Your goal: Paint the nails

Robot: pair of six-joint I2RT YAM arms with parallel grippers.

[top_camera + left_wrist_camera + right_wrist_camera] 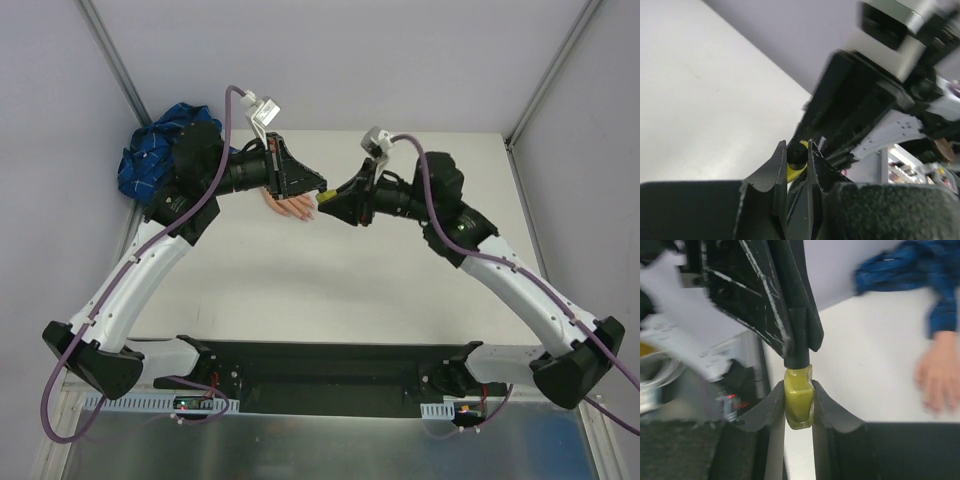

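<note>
Here the two tools meet nose to nose above the far middle of the surface [300, 290]. The right tool [798, 390] is closed on a small yellow-green bottle [799, 399], one finger on each side of its body, the bottle standing upright between them. The left tool [797, 146] is closed on the black cap [796, 153] on top of that bottle, its fingers pinching the cap from both sides. In the left wrist view a strip of yellow shows just under the cap.

The hand [938, 372] lies flat on the surface just beyond and below the tools, apart from both. Its nails [932, 406] are pinkish tips, blurred, pointing toward the right arm. The blue plaid sleeve [150, 162] is bunched at the far left corner, behind the left arm.
</note>
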